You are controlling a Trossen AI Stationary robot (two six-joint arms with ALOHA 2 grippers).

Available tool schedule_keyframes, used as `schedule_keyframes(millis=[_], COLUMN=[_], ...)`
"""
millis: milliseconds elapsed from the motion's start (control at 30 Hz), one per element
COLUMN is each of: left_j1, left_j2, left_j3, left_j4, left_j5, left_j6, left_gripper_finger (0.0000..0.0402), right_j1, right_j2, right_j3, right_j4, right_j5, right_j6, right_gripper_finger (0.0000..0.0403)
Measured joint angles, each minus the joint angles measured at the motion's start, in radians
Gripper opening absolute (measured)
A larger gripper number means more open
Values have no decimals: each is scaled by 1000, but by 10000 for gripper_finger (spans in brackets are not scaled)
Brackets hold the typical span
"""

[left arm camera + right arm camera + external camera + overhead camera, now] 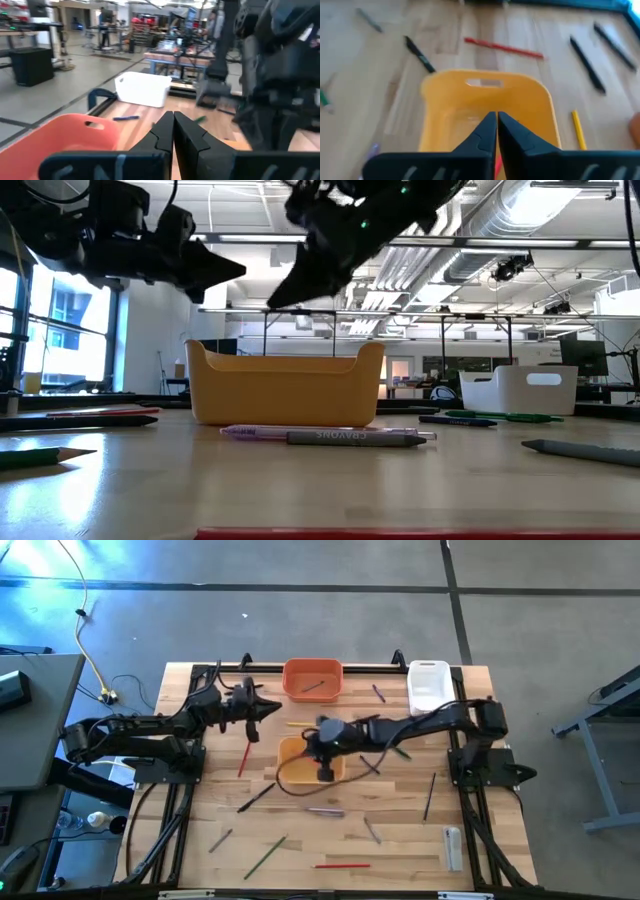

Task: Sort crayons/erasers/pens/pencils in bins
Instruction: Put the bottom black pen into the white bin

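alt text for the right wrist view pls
The right hand, fingers shut and empty, hangs over the yellow-orange bin on the wooden table. A red pencil, black pens and a yellow pencil lie around the bin.

The high view is looking straight down on the whole tabletop point(400, 830). The low view is sitting at tabletop height, facing the yellow-orange bin point(285, 383) closely. Both wrist views are looking past their own fingers; the right one is sharing that bin.
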Motion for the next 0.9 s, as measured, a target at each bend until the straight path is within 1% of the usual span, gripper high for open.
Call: schedule_keyframes(millis=[100, 233, 300, 400, 467, 567, 633, 700, 767, 900], left_j1=[-30, -77, -102, -146, -178, -227, -265, -318, -383, -528], left_j2=[0, 0, 0, 0, 0, -3, -6, -19, -29, -41], left_j3=[0, 0, 0, 0, 0, 3, 33, 75, 122, 204], left_j4=[-14, -29, -43, -58, -73, -91, -151, -246, -352, -521], left_j5=[17, 17, 16, 13, 5, -52, -100, -148, -216, -395], left_j6=[19, 51, 81, 118, 132, 134, 142, 157, 192, 232], left_gripper_finger=[0, 1, 0, 0, 1, 1, 1, 1, 1, 1], right_j1=[25, 40, 48, 52, 54, 60, 67, 78, 89, 106], right_j2=[-40, -91, -127, -206, -284, -400, -470, -542, -597, -680], right_j3=[-110, -314, -408, -520, -576, -647, -684, -718, -747, -781], right_j4=[175, 505, 656, 762, 785, 765, 740, 716, 703, 665], right_j5=[7, -26, -25, -23, -13, 54, 101, 144, 174, 205], right_j6=[-49, -69, -80, -76, -66, -58, -70, -71, -73, -71], right_gripper_finger=[8, 2, 2, 1, 0, 0, 0, 0, 0, 0])
